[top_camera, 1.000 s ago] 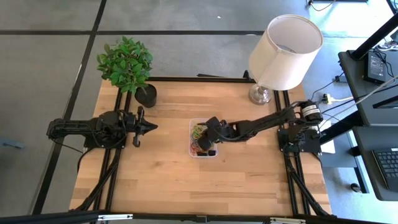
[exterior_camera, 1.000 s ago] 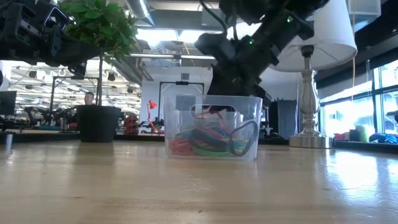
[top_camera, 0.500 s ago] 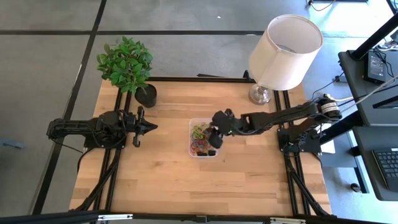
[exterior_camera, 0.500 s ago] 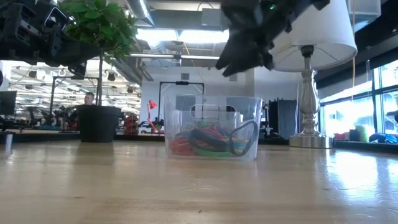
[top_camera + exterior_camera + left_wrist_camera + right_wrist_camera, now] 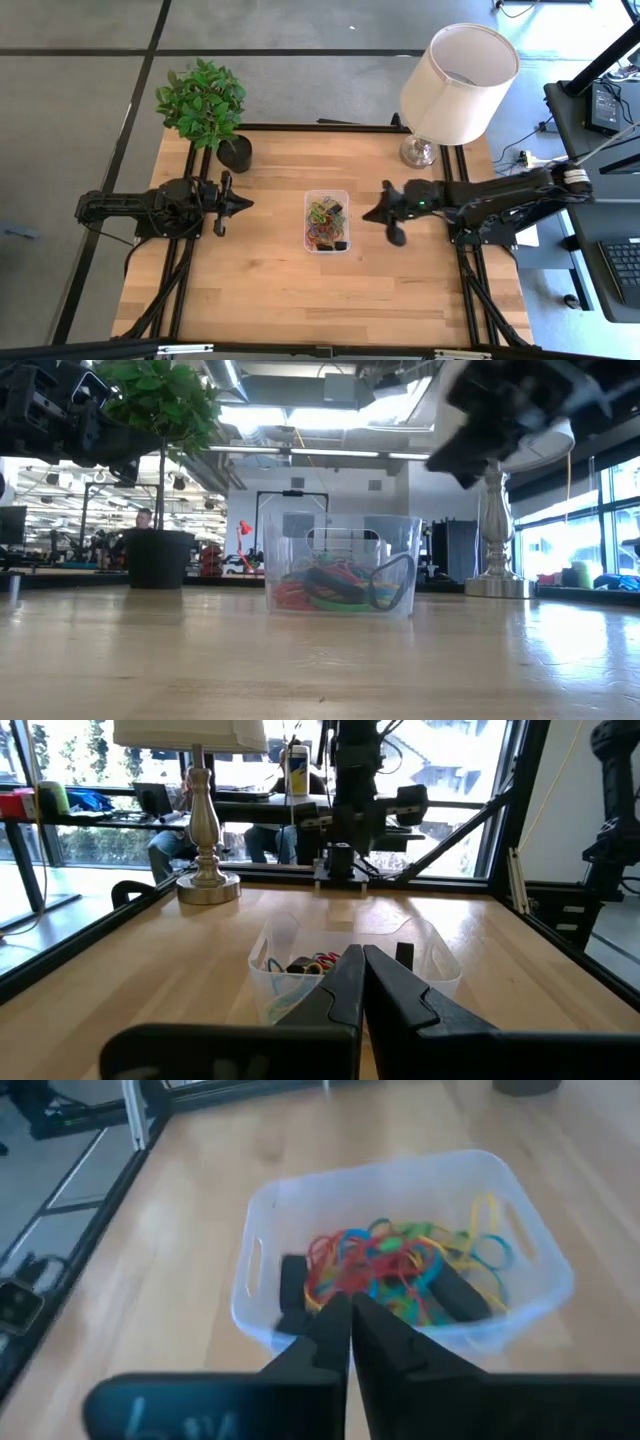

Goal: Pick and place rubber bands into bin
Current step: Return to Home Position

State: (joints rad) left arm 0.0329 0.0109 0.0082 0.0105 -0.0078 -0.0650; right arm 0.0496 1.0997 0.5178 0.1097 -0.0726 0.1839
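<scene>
The bin (image 5: 327,220), a small clear tray, stands on the table's middle with a heap of red, green, yellow and dark rubber bands (image 5: 390,1265) lying on its floor. My right gripper (image 5: 366,215) hovers above the table just right of the bin, shut and empty, pointing toward it and slanting down. In its wrist view the closed fingers (image 5: 347,1302) meet in front of the bin's near wall. My left gripper (image 5: 248,204) waits level at the table's left, shut, its tips (image 5: 360,955) aimed at the bin (image 5: 350,960).
A black pot with a green plant (image 5: 236,152) stands at the far left corner and a white-shaded lamp (image 5: 455,85) at the far right. Black frame rails run along the table's sides. Bare wood lies in front of the bin (image 5: 342,575).
My right gripper has pulled out of the bin, risen, and drawn back toward the table's right edge, rolling its wrist as it went. Its fingers, spread half a second ago, have shut on nothing. The rubber bands stay in the bin, which has not shifted.
</scene>
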